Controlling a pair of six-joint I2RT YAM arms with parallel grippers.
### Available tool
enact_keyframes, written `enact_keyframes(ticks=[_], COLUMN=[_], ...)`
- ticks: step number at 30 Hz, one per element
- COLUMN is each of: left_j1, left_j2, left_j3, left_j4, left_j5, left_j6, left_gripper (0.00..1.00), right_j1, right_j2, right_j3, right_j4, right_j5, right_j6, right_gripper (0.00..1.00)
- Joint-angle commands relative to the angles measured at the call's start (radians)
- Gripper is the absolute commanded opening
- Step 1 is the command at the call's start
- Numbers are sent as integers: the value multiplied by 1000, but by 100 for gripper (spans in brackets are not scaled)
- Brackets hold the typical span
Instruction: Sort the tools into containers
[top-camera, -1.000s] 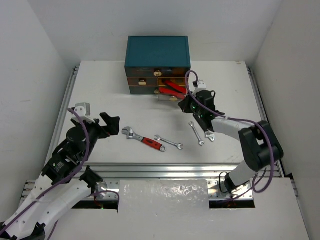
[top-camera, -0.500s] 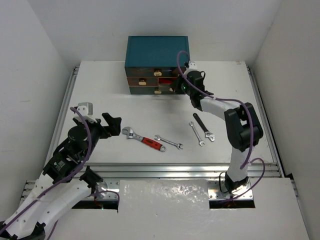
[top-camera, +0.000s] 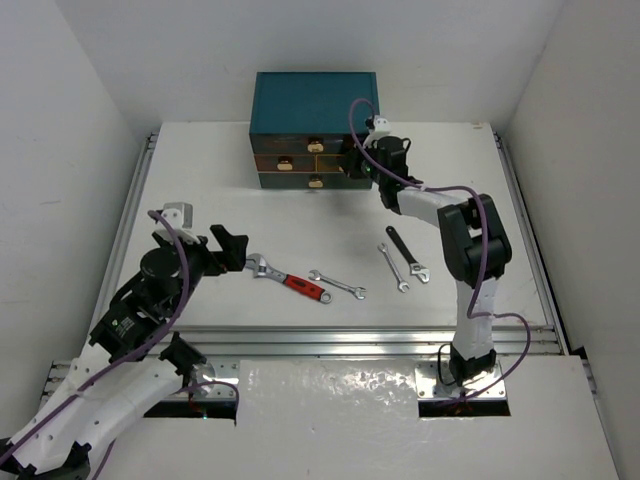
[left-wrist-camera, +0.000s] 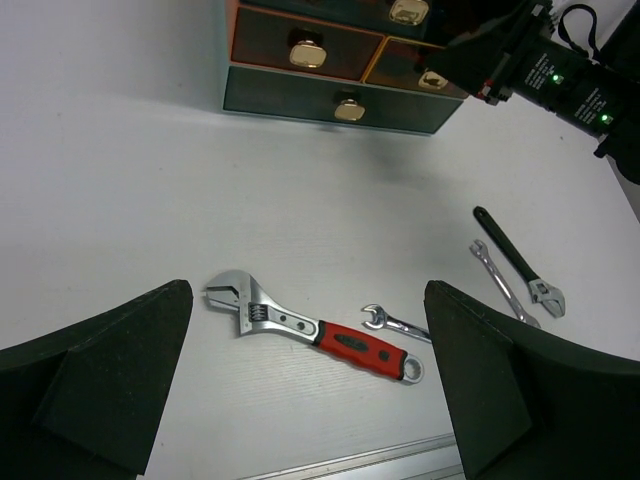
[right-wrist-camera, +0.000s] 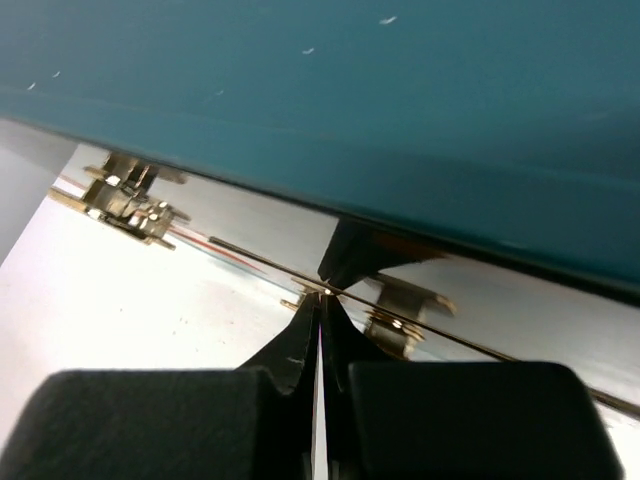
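The teal chest stands at the back, all its brownish drawers pushed in. My right gripper is shut, its tips pressed against the right middle drawer front next to a pale knob. On the table lie a red-handled adjustable wrench, two silver spanners and a small black wrench. My left gripper is open and empty, hovering just left of the red wrench's head. In the left wrist view the red wrench lies between the fingers.
The left wrist view shows the chest's lower drawers with their knobs, and the right arm in front of the chest's right side. A metal rail runs along the table's near edge. White walls close in both sides.
My right gripper moved back toward the chest and pushed the open right drawer with the red-handled tools shut. My left gripper shifted slightly right toward the red wrench.
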Motion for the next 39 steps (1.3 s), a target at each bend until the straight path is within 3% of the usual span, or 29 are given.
enact_keyframes(ticks=[1,4,8,14,16,18,20,21,22,28,39], left_j1=[16,17,22,52,66,86,95,97,97,101,103], left_j2=[19,30,36,42,44,42,42,42,42,29,-31], left_j3=[-4,-4,-4,-4,-6,-7,-9,-9,-9,-10,-24], left_j4=[53,53,55,64,70,73,78,78,78,78,96], left_j5=[20,25,29,51,68,89,98,100,101,104,154], left_j6=[20,21,23,29,34,37,40,40,40,43,55], left_gripper=[100,100,100,100,100,100,100,100,100,100,100], right_j1=[-19,-34,-33,18,50,84,99,104,118,181,224], right_j2=[33,45,-3,-118,-110,-80,12,43,95,215,284], right_j3=[-10,-21,-73,-250,-264,-233,-164,-143,-101,54,114], right_j4=[127,248,337,478,481,501,578,596,604,410,340], right_j5=[-69,-218,-238,-285,-281,-285,-319,-305,-289,-92,222], right_j6=[-44,-25,-10,93,111,218,408,462,535,636,809], right_gripper=[0,7,9,21,41,70,84,95,99,99,91])
